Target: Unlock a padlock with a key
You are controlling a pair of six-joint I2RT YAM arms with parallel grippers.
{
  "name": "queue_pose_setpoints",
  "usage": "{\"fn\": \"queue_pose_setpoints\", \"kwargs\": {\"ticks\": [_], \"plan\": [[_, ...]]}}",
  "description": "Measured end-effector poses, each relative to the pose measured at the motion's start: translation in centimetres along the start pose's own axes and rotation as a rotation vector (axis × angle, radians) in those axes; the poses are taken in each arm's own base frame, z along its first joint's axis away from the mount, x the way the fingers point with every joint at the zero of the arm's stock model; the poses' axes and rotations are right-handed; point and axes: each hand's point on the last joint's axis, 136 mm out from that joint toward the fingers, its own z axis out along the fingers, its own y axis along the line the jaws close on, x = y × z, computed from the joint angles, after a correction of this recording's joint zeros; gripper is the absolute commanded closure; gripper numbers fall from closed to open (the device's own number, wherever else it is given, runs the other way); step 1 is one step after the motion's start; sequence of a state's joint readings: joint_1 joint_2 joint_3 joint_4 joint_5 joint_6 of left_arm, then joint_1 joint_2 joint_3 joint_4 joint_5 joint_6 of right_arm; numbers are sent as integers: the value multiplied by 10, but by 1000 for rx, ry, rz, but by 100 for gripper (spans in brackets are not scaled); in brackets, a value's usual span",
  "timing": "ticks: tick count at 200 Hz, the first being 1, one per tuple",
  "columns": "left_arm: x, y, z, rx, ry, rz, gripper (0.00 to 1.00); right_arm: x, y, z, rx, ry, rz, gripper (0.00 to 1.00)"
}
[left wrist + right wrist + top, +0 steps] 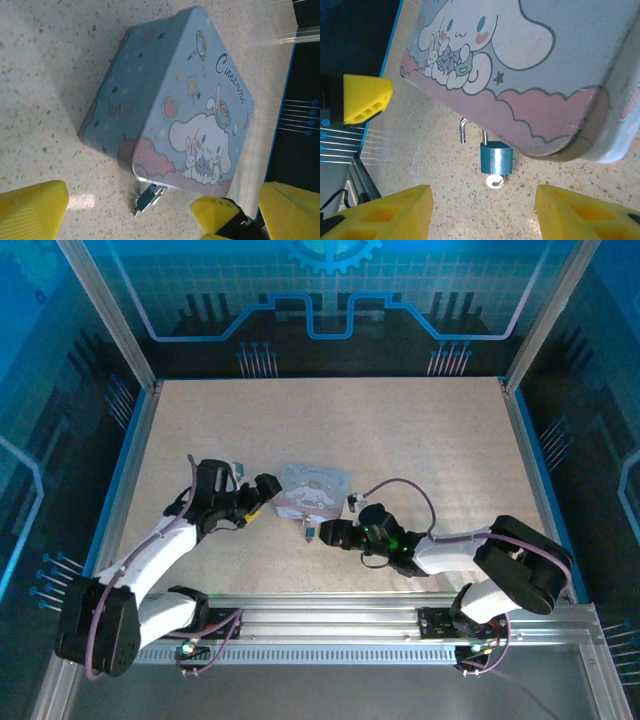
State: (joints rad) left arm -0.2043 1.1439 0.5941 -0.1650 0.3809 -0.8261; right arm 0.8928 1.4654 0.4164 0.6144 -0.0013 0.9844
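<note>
Table (420, 440): speckled beige surface, on which everything listed is set.
Left gripper (263, 498): placed left of the tin, just beside its left edge. Its jaws are spread wide. In the left wrist view the yellow fingers (31, 211) are seen at the two lower corners, and nothing is clasped between them.
Tin (165, 95): pale blue, with a printed white cartoon dog and pink clouds. It is laid flat near the middle of the table, between the two grippers.
Padlock (496, 157): small blue-grey body, found at the tin's near edge, just below the pink cloud border. One leg of the shackle is seated in the body. The other, hooked end is seen free beside it, out of the body.
Key (495, 181): a small pale rounded head is seen touching the underside of the padlock body. The shaft cannot be made out.
Right gripper (484, 202): pointed at the padlock from the near right side. Its jaws are parted and the padlock is framed between the yellow fingers, but it is touched by neither.
</note>
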Motion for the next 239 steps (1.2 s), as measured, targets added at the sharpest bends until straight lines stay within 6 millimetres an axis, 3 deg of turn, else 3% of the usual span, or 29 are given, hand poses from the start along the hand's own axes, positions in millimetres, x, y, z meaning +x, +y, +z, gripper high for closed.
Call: {"fn": "queue_pose_setpoints", "kwargs": {"ticks": [50, 106, 159, 239], "plan": [[-9, 13, 27, -56, 62, 38, 22, 1, 6, 4, -18, 29, -18, 41], [-6, 29, 43, -90, 91, 45, 36, -7, 3, 7, -13, 22, -33, 41], [-4, 30, 41, -47, 56, 67, 37, -24, -5, 10, -11, 17, -71, 37], [15, 41, 26, -33, 45, 56, 36, -53, -12, 26, -41, 1, -121, 40]]}}
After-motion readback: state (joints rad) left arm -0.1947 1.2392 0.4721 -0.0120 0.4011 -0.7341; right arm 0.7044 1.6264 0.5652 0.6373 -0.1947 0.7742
